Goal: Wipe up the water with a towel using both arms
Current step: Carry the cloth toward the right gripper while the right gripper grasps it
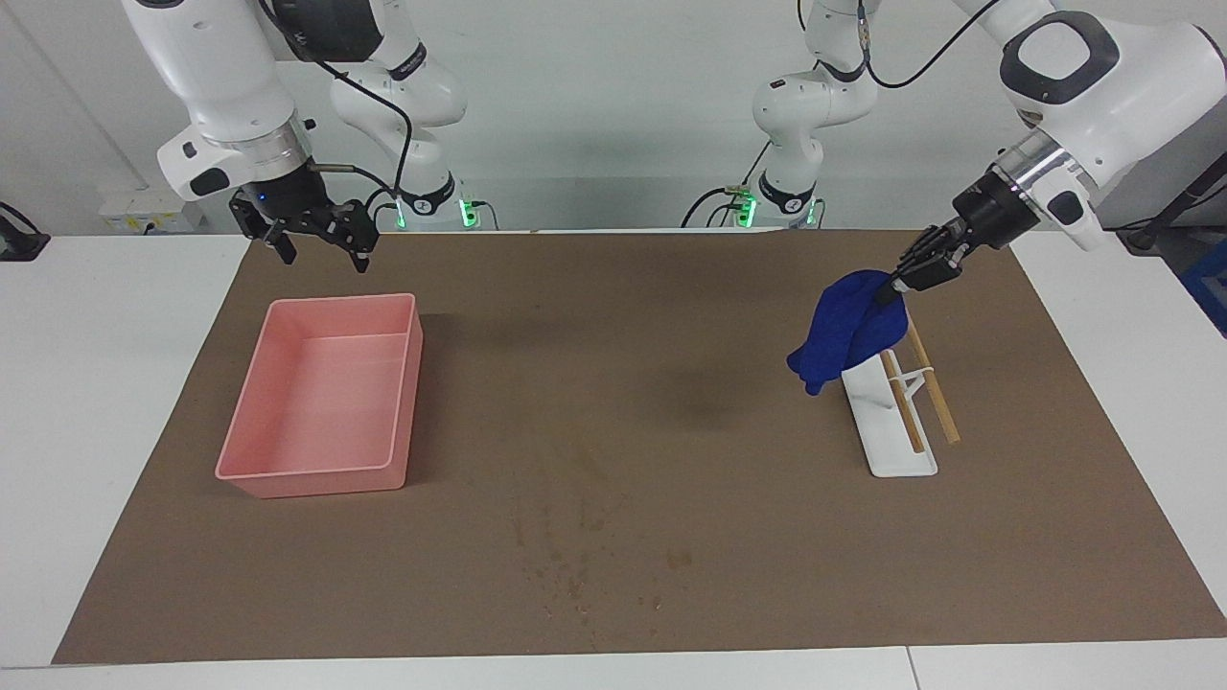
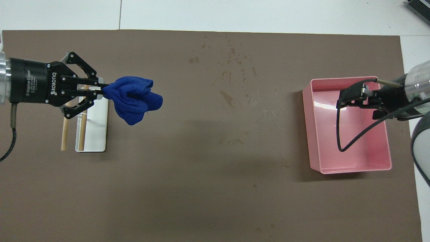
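The deep-blue towel (image 1: 848, 331) hangs bunched in the air from my left gripper (image 1: 887, 292), which is shut on its upper edge. It hangs beside the white rack (image 1: 891, 431). In the overhead view the left gripper (image 2: 102, 91) holds the towel (image 2: 136, 101) just past the rack, toward the table's middle. Water drops (image 1: 575, 565) spot the brown mat farther from the robots, and they also show in the overhead view (image 2: 235, 67). My right gripper (image 1: 316, 244) is open and empty in the air over the pink tray's nearer end (image 2: 352, 97).
An empty pink tray (image 1: 312, 471) sits toward the right arm's end. The white rack (image 2: 95, 134) with two wooden rods (image 2: 63, 134) sits toward the left arm's end. A brown mat (image 1: 671, 383) covers the table.
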`<action>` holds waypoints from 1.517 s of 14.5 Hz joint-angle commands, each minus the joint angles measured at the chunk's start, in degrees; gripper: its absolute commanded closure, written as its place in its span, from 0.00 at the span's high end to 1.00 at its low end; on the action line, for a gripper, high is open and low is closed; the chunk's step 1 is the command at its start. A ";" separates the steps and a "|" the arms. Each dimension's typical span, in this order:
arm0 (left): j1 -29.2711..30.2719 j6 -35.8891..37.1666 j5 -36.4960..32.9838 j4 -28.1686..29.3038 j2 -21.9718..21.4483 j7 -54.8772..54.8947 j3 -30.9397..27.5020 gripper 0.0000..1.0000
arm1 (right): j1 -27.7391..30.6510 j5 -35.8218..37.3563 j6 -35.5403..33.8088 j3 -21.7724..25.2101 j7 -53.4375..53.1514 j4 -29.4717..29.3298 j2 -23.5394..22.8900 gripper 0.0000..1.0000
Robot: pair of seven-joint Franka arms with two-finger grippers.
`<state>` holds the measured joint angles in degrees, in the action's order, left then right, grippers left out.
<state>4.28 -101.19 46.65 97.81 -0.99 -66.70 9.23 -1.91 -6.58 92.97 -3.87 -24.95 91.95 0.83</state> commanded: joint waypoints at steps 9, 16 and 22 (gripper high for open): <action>-8.49 -7.17 11.09 5.99 -3.58 -14.59 -0.88 0.00 | -13.55 -18.78 17.58 -0.35 -48.84 -1.23 -3.72 0.96; -16.93 -12.81 11.00 5.64 -3.67 -8.12 -0.88 0.00 | -17.42 -27.06 19.53 -0.79 -65.48 -6.25 -9.26 0.95; -18.43 -12.45 11.18 5.99 -5.07 -7.66 -0.79 0.00 | -19.27 -27.43 17.77 -1.06 -69.80 -3.26 -8.56 0.84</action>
<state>-13.33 -112.85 56.29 101.98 -3.74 -75.27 9.26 -21.38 -32.82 111.23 -4.78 -93.91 87.98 -8.25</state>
